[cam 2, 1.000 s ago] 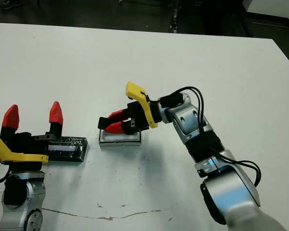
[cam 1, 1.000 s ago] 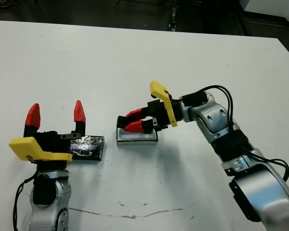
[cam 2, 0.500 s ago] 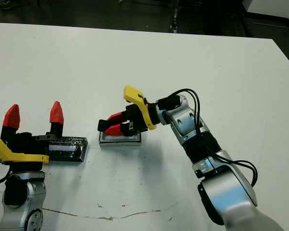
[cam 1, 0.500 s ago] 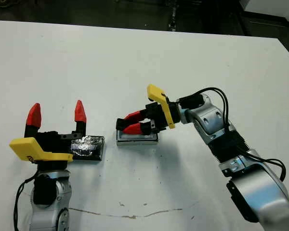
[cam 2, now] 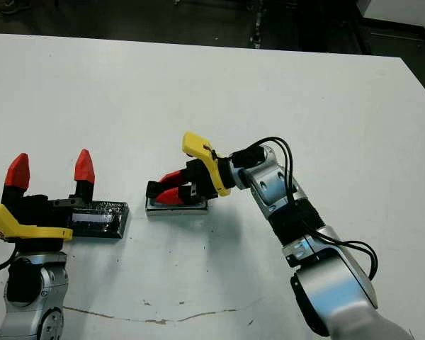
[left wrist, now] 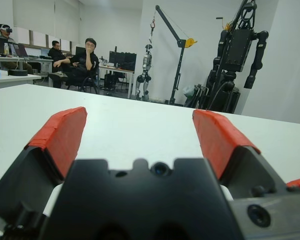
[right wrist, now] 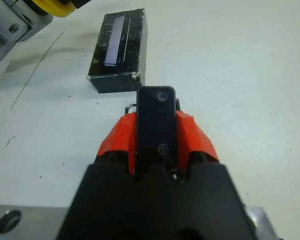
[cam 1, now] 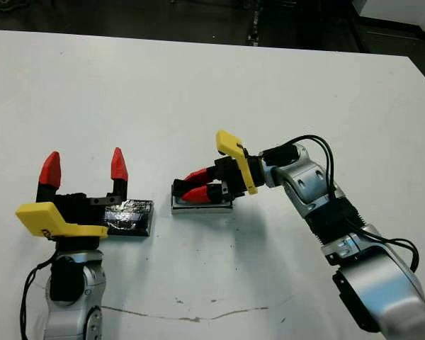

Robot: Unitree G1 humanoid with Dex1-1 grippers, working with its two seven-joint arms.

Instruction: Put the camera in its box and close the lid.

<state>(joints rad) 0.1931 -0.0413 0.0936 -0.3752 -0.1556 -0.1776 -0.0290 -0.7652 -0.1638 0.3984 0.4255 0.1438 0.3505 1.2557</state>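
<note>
Left jaws: the left gripper (cam 1: pixel 83 170) is seen spread wide and empty, its red tips apart, parked at the left of the white counter (cam 1: pixel 198 85).
Lid: the lid (cam 1: pixel 130 217) is laid flat on the counter just beside the left gripper's body, partly overlapped by it in the head views, and apart from the box.
Box: the box (cam 1: pixel 202 204) is found at mid-counter, just right of the lid, open side up, with the right gripper directly over it.
Camera: the camera (right wrist: pixel 156 122) is pinched between the red fingers (right wrist: pixel 117 137) of the right gripper (cam 1: pixel 191 190), its length run along the fingers and its end projecting past the tips, low over the box.
Step in hand: the camera is judged to be on the point of being set into the box.
How done well: the bar should be kept lined up with the box's long side and levelled before release, so that no end is caught on the rim; the jaws should be opened only once it is seated.
Change from a second ago: the right gripper has been lowered over the box; the lid, box and left gripper are unmoved.
</note>
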